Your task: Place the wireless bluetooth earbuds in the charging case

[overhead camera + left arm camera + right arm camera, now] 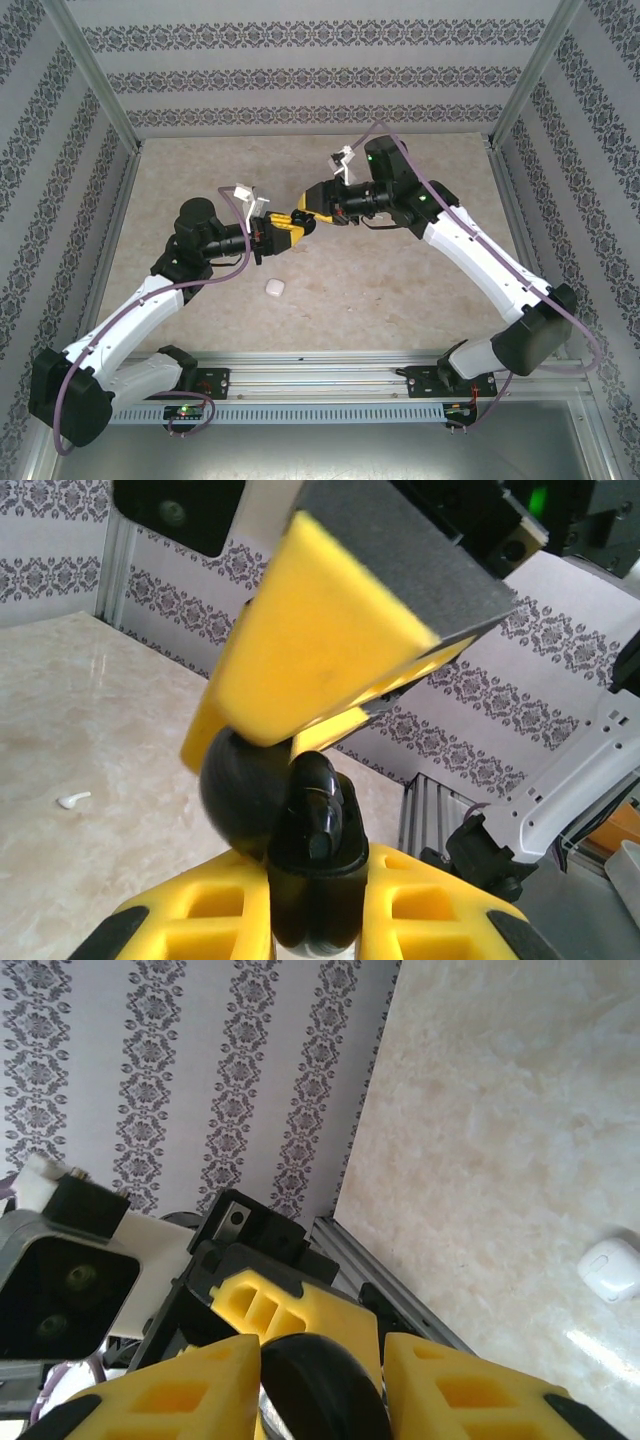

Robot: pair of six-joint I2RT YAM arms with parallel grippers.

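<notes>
Midway over the table (420, 290), the left pincer (283, 228) is clamped on a black rounded object (310, 830); the right pincer (306, 212) straddles it, grip unclear. Toward the near edge the charging case (275, 287) lies alone, bare table all round. A white earbud (72, 800) lies apart.

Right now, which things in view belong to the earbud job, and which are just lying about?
Job:
- white charging case, lying on the table
- small white earbud, lying loose on the table

Just surroundings:
- marble-look table
- aluminium rail at the arm bases
- patterned walls
</notes>
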